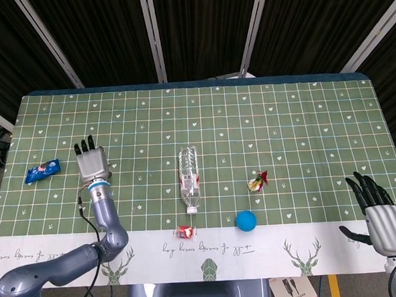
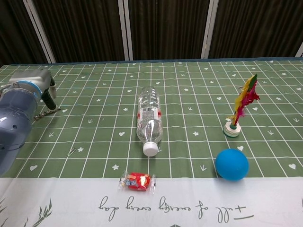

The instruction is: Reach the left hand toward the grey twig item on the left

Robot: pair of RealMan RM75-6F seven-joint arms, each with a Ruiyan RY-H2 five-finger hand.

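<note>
The grey twig (image 2: 50, 111) lies on the green checked cloth at the far left, and most of it shows beside my left forearm in the chest view. My left hand (image 1: 91, 162) hovers directly over it with its fingers (image 2: 48, 96) apart, pointing forward and holding nothing. In the head view this hand hides the twig. I cannot tell whether the fingers touch the twig. My right hand (image 1: 379, 216) hovers open at the table's near right corner, far from everything.
A clear plastic bottle (image 1: 189, 179) lies mid-table, cap toward me. A blue snack packet (image 1: 41, 171) lies left of the left hand. A wrapped red candy (image 1: 185, 231), a blue ball (image 1: 246, 219) and a feathered shuttlecock (image 1: 258, 181) sit nearer the front.
</note>
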